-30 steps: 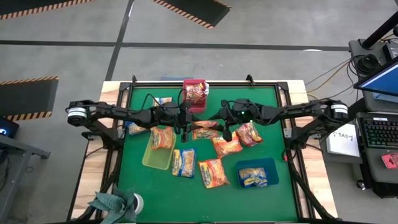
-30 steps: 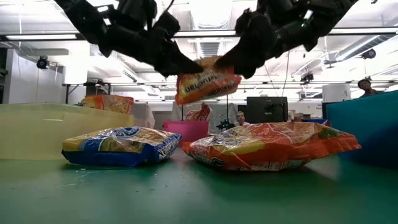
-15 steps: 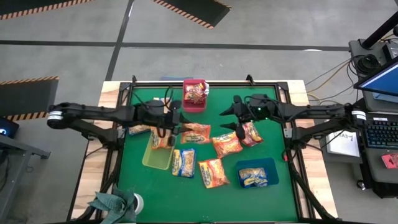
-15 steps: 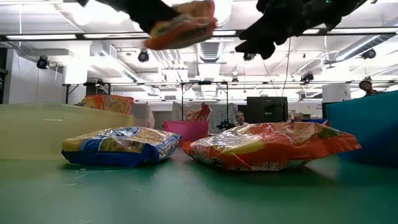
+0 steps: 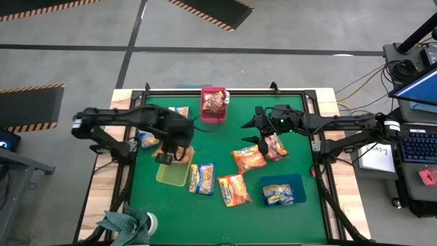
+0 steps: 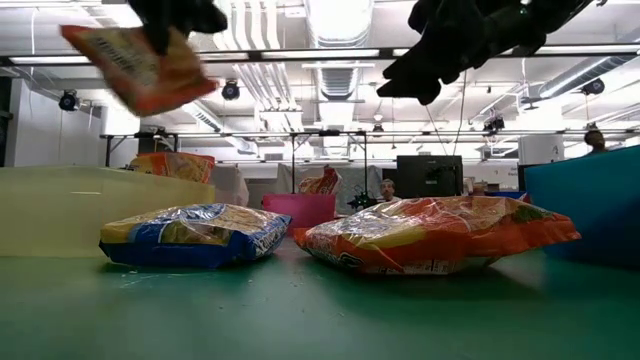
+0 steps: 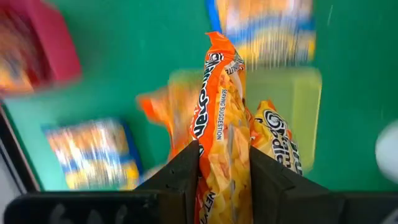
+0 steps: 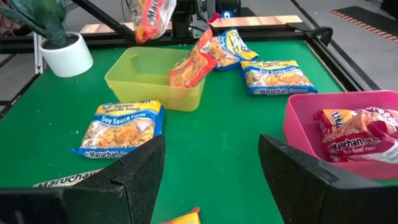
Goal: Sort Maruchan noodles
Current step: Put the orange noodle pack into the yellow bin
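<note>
My left gripper (image 5: 166, 154) hovers over the yellow-green tray (image 5: 174, 174), shut on an orange Maruchan packet (image 6: 140, 65). A second orange packet (image 8: 196, 62) leans on that tray's rim. My right gripper (image 8: 211, 180) is open and touches nothing, raised above the table's middle (image 5: 254, 133) beside two orange packets (image 5: 249, 158) (image 5: 274, 147) lying flat. Another orange packet (image 5: 234, 190) and a blue-and-yellow one (image 5: 202, 178) also lie on the mat. The pink tray (image 5: 214, 113) holds a dark red packet, and the blue tray (image 5: 281, 181) holds a blue-and-yellow one. My left gripper pinches the orange packet between its two fingers (image 7: 186, 168), one on each flat face (image 7: 224, 162). The fingers come from above. The packet is lifted clear and hangs tilted below the gripper (image 6: 170, 20), over the yellow-green tray.
Two more blue-and-yellow packets (image 5: 147, 140) (image 5: 179, 111) lie near the table's far left. A potted plant (image 5: 126, 224) stands at the near left corner. Bare green mat (image 5: 300, 123) shows at the far right and along the near edge.
Both grippers were on the orange packet above the table's middle. My right gripper let go and drew back toward the right. My left gripper carried the packet toward the table's left and near side, tipping down over the yellow-green tray; the packet went from level to hanging tilted.
</note>
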Controlling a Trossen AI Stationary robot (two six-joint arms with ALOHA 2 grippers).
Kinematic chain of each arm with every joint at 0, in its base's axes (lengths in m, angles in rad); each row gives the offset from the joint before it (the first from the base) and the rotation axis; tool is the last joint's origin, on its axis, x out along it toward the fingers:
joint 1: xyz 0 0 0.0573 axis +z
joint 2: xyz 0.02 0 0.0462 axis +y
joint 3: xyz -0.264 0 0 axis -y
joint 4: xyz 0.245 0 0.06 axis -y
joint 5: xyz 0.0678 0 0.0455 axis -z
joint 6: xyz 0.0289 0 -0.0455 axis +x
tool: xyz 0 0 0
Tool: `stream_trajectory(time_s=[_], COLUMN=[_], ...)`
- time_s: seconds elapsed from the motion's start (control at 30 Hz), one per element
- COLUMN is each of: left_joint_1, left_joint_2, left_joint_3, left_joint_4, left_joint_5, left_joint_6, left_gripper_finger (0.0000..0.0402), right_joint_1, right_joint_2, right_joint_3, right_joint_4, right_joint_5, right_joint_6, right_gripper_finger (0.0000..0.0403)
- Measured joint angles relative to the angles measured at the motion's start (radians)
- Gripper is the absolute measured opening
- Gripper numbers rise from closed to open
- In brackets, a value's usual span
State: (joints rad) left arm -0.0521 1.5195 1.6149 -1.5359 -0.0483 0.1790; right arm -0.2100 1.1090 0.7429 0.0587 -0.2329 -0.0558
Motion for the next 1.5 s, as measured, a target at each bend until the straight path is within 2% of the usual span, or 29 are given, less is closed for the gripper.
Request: stream_trajectory(time_s=[0.07,0.2,0.3,0.8,1.5], left_joint_1=[0.0,-0.008,-0.009,-0.011,-0.016], left_joint_2=[0.051,0.099,0.13,0.201,0.374], left_joint_3=[0.015,0.005,-0.022,-0.132,-0.152], left_joint_4=[-0.034,-0.034,-0.032,-0.005,0.047], left_joint_5=[0.002,0.086,0.039,0.039,0.018], left_joint_6=[0.019,0.131,0.153,0.258,0.314], left_gripper_finger=[0.0081,0.0081,0.0079,0.0079,0.0086], right_joint_1=[0.0,0.0,0.0,0.0,0.0], right_joint_2=[0.004,0.005,0.005,0.005,0.005], right_joint_3=[-0.001,-0.001,-0.001,-0.001,-0.002], right_joint_4=[-0.001,-0.001,-0.002,-0.002,-0.002], right_joint_5=[0.0,0.0,0.0,0.0,-0.001], right_joint_6=[-0.008,-0.008,-0.008,-0.008,-0.008], right_gripper_finger=[0.0247,0.0247,0.0247,0.0247,0.0247])
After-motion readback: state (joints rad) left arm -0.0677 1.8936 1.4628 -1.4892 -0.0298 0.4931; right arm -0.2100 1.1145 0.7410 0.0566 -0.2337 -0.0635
